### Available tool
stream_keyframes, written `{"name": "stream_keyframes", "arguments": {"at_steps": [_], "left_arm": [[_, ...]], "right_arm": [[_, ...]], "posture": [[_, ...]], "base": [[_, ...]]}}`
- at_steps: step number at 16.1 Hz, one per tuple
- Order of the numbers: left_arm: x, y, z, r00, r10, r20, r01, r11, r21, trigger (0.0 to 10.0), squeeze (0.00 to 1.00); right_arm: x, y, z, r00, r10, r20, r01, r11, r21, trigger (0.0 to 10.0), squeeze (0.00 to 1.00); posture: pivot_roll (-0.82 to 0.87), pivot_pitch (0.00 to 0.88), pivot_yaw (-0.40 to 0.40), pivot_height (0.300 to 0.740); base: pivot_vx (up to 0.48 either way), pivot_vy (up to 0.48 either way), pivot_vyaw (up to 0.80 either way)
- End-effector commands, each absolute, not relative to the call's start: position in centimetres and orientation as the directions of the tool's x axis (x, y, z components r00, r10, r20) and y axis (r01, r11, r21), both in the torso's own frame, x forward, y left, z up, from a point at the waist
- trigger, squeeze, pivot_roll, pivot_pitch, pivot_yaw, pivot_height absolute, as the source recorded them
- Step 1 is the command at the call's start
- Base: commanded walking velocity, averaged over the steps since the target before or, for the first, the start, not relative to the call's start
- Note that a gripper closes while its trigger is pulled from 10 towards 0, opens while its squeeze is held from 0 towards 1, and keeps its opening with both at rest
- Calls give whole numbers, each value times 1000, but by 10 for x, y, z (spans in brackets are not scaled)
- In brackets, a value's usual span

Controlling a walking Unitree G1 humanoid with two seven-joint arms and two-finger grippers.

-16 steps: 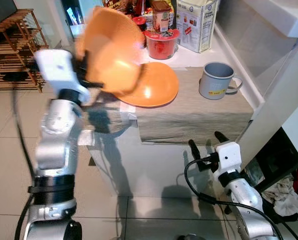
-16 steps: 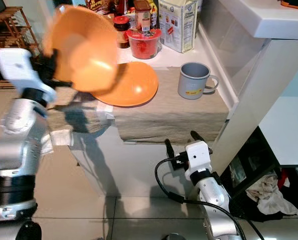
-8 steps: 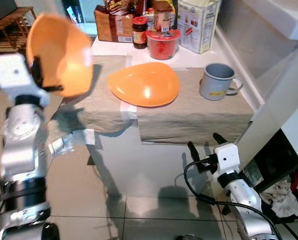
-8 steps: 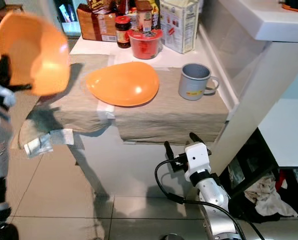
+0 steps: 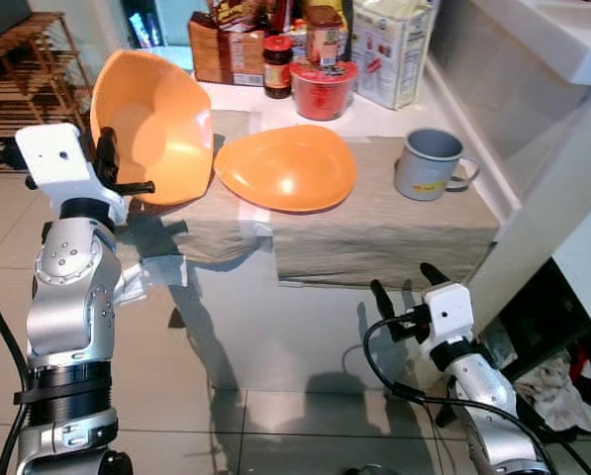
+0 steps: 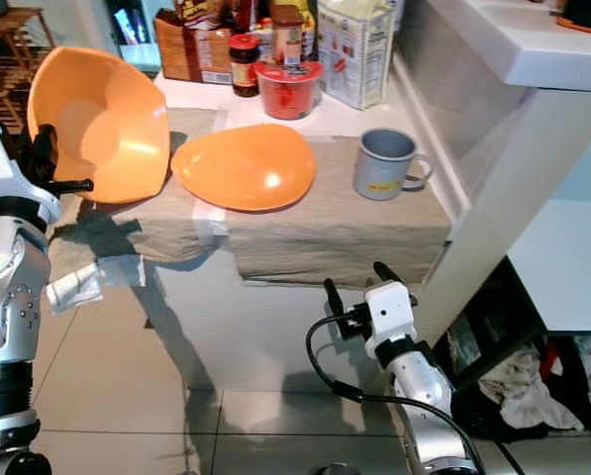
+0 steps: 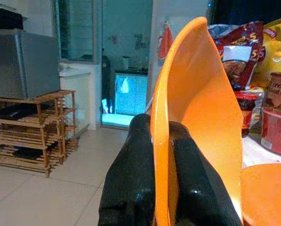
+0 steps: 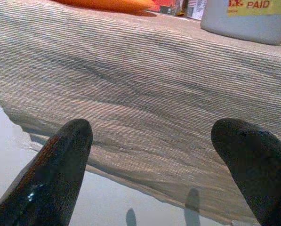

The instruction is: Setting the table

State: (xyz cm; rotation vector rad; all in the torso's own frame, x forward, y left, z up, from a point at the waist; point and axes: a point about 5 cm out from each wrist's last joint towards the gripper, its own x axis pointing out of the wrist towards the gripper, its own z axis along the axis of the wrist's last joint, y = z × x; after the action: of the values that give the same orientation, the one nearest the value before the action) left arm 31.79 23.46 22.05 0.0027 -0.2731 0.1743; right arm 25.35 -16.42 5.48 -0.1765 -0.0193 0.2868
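At the left edge of the tabletop [image 5: 443, 233], the left hand [image 5: 119, 168] is raised and closed on the rim of an orange bowl [image 5: 156, 134]. Its 2 black fingers [image 7: 131, 174] pinch the rim from either side, 1 inside and 1 outside. The bowl is tilted on edge, its hollow facing the robot, and its lower part hangs over the left end of the beige cloth [image 5: 374, 228] that covers the tabletop.

Just right of the bowl, an orange plate [image 5: 287, 166] lies flat on the cloth. Behind it, at the back of the tabletop, stand a red-lidded jar [image 5: 277, 65], a red tub [image 5: 322, 87] and a white carton [image 5: 396, 49]. Further right on the cloth sits a grey mug [image 5: 429, 163] with its handle pointing right.

The right hand [image 5: 406, 293] is in front of the tabletop, about level with it, its 2 fingers spread wide apart and holding nothing, well apart from the bowl.
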Motion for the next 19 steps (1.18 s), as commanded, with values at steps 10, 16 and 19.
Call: {"name": "stream_keyframes", "arguments": {"at_steps": [10,16,19], "left_arm": [[321,224,236,940,125,318,-125,992,-20,0,0],[324,213,232,950,66,304,-66,998,-11,0,0],[326,209,230,952,54,301,-51,999,-19,0,0]], "right_arm": [[253,-165,60,962,274,10,-269,949,-166,10000,0],[254,-164,63,963,269,16,-263,950,-166,10000,0],[255,-165,63,964,266,-2,-263,950,-169,10000,0]], "posture": [[-98,0,22,736],[-101,0,25,736],[-104,0,27,736]], "base": [[-272,0,0],[0,0,0],[0,-283,-492]]}}
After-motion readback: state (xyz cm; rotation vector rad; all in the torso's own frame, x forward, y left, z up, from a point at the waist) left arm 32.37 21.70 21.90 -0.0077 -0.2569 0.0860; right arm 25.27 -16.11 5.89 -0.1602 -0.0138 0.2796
